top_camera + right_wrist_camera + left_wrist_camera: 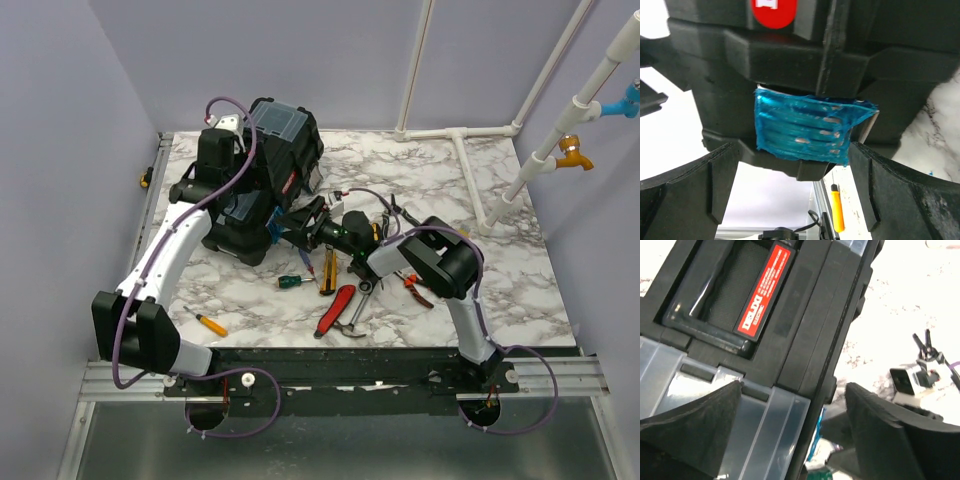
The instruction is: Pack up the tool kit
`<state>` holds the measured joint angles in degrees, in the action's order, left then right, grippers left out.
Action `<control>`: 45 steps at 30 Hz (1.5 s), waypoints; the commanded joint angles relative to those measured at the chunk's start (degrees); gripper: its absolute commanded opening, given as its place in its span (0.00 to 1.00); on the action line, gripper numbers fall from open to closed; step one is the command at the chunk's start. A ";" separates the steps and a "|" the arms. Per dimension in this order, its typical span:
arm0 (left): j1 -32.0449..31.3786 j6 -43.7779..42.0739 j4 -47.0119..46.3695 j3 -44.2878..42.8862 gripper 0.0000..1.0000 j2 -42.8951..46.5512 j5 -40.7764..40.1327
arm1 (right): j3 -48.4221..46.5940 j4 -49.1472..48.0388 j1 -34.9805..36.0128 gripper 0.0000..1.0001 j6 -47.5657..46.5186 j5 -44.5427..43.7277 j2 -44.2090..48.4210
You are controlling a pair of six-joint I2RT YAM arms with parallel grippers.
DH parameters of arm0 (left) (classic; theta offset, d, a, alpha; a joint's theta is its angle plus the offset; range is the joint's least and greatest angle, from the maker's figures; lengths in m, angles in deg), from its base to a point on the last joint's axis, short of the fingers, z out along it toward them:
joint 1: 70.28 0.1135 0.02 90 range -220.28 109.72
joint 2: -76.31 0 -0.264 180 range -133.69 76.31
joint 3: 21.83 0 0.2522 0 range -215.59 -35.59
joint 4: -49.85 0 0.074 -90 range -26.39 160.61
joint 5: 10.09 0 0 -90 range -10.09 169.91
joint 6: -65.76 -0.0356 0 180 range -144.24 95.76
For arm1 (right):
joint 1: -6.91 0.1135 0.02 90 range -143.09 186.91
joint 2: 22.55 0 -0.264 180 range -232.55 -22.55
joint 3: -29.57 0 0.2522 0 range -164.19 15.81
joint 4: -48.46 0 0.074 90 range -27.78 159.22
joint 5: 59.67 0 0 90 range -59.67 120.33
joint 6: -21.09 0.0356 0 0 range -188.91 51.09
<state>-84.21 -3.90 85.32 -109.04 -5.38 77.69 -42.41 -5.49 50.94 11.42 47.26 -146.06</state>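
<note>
The black toolbox (285, 150) stands at the back left of the marble table. Its lid fills the left wrist view, showing the red handle strip (765, 292) and a grey translucent compartment (765, 430). My left gripper (232, 185) (794, 390) hovers open over the lid's edge, holding nothing. My right gripper (297, 222) (794, 147) is open at the box's front, its fingers either side of a teal latch (810, 130) without touching it. Loose tools lie in front: a green-handled screwdriver (290, 282), a red folding knife and an orange screwdriver (210, 323) (836, 207).
More tools lie bunched under the right arm: a yellow-and-black utility knife (328, 270), a wrench (362, 298) and orange-handled pliers (415, 290). White pipes (470, 160) run along the back right. Purple walls close in the table on three sides.
</note>
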 commanded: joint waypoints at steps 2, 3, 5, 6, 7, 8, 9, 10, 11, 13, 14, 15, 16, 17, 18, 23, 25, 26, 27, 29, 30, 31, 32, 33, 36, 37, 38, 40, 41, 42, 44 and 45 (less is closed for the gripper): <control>7.53 1.33 19.05 -2.18 0.98 -0.43 2.22 | -3.23 5.03 -0.09 1.00 1.58 -1.80 -1.85; 9.54 1.50 18.95 -2.30 0.98 -0.49 2.20 | -3.53 5.85 -0.09 1.00 1.50 -1.86 -1.92; 13.23 1.87 17.55 -1.45 0.99 -0.41 3.92 | -4.38 7.82 -0.12 1.00 0.93 -2.03 -1.77; 15.57 1.94 16.68 -0.84 0.98 -0.63 4.72 | -5.07 9.45 -0.09 1.00 0.44 -1.99 -1.72; 17.41 2.03 15.89 -0.30 0.98 -1.01 4.86 | -5.52 11.18 -0.10 1.00 0.10 -2.36 -1.60; 18.52 2.01 15.15 0.23 0.98 -1.52 4.83 | -5.78 12.06 -0.09 1.00 -0.44 -2.50 -1.69; 19.47 1.57 14.24 0.58 0.98 -2.09 5.12 | -6.02 13.14 -0.13 1.00 -0.49 -2.63 -1.61; 19.97 0.87 13.66 1.01 0.98 -2.75 5.53 | -5.99 14.05 -0.10 1.00 -0.42 -3.07 -1.62; 20.09 0.33 13.17 1.03 0.98 -3.69 5.64 | -6.22 14.00 -0.12 1.00 -0.52 -3.07 -1.89; 20.13 -0.38 12.91 1.00 0.98 -5.69 5.26 | -7.09 14.27 -0.20 1.00 -0.04 -2.17 -2.87; 20.17 -0.39 12.82 1.05 0.98 -6.61 4.96 | -7.61 14.04 -0.18 1.00 0.20 -1.55 -3.33; 20.25 -0.39 12.46 1.39 0.99 -7.03 5.16 | -8.14 13.85 -0.17 1.00 0.54 -1.17 -3.92; 20.18 -0.10 11.50 2.12 0.98 -7.00 6.16 | -8.32 13.24 -0.19 1.00 0.84 -0.94 -4.28; 20.14 0.11 10.12 3.16 0.98 -6.71 8.43 | -8.24 11.95 -0.17 1.00 1.20 -0.70 -4.68; 20.10 0.53 8.21 4.63 0.98 -6.11 11.50 | -8.15 11.03 -0.19 1.00 1.46 -0.56 -4.88; 15.90 3.78 3.52 10.53 0.98 -4.74 13.23 | -8.53 11.42 -0.91 1.00 0.92 -1.19 -4.81; 14.13 4.83 1.24 13.74 0.98 -4.15 13.17 | -8.64 11.97 -2.04 1.00 1.16 -0.84 -4.58; 12.77 5.85 0.22 15.13 0.98 -3.60 13.81 | -8.18 11.87 -2.70 1.00 1.23 -0.88 -4.28; 11.25 6.78 -1.19 16.76 0.98 -2.96 14.60 | -7.42 11.74 -3.59 1.00 1.10 -0.96 -3.83; 8.77 8.37 -2.79 19.07 0.98 -1.58 14.85 | -6.05 11.61 -5.33 1.00 0.67 -0.94 -2.85; 7.27 9.17 -3.28 19.90 0.98 -0.82 14.62 | -5.33 11.55 -6.10 1.00 0.54 -0.85 -2.40; 6.05 9.99 -3.83 20.49 0.99 -0.11 14.61 | -4.40 11.47 -6.89 1.00 0.44 -0.65 -1.84; 4.73 11.18 -4.51 21.15 0.99 0.45 14.86 | -3.69 11.22 -7.67 1.00 0.23 -0.39 -1.30; 3.66 12.10 -5.40 21.72 0.98 1.16 15.30 | -2.83 11.11 -8.16 1.00 -0.02 -0.02 -0.79; 0.53 15.04 -8.21 22.36 0.99 2.06 16.43 | -1.02 10.86 -9.41 1.00 -1.48 1.03 0.85; -0.39 15.72 -8.24 21.86 0.98 2.06 16.41 | -0.76 10.91 -9.53 1.00 -2.13 1.22 1.24; -1.07 15.97 -8.20 20.96 0.98 1.98 16.70 | -0.59 11.01 -9.66 1.00 -2.51 1.49 1.55; -2.14 15.59 -6.81 18.22 0.98 2.01 17.23 | -0.65 11.29 -9.88 1.00 -3.15 2.06 2.03; -2.32 14.70 -5.26 16.32 0.98 2.21 16.40 | -0.82 11.72 -9.92 1.00 -3.45 2.44 2.32; -2.32 13.77 -2.80 14.51 0.99 2.66 15.13 | -1.05 12.40 -9.93 1.00 -3.88 2.56 2.64; -1.96 10.49 2.56 10.19 0.98 4.05 10.85 | -1.49 14.11 -9.93 1.00 -5.02 2.75 3.28; -1.37 9.14 5.37 7.94 0.98 4.64 8.89 | -1.79 14.78 -9.93 1.00 -5.33 2.90 3.55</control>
<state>-84.43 5.54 66.24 -96.58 -0.07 86.19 -43.48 6.73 40.71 9.09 48.04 -145.31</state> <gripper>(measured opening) 0.985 0.998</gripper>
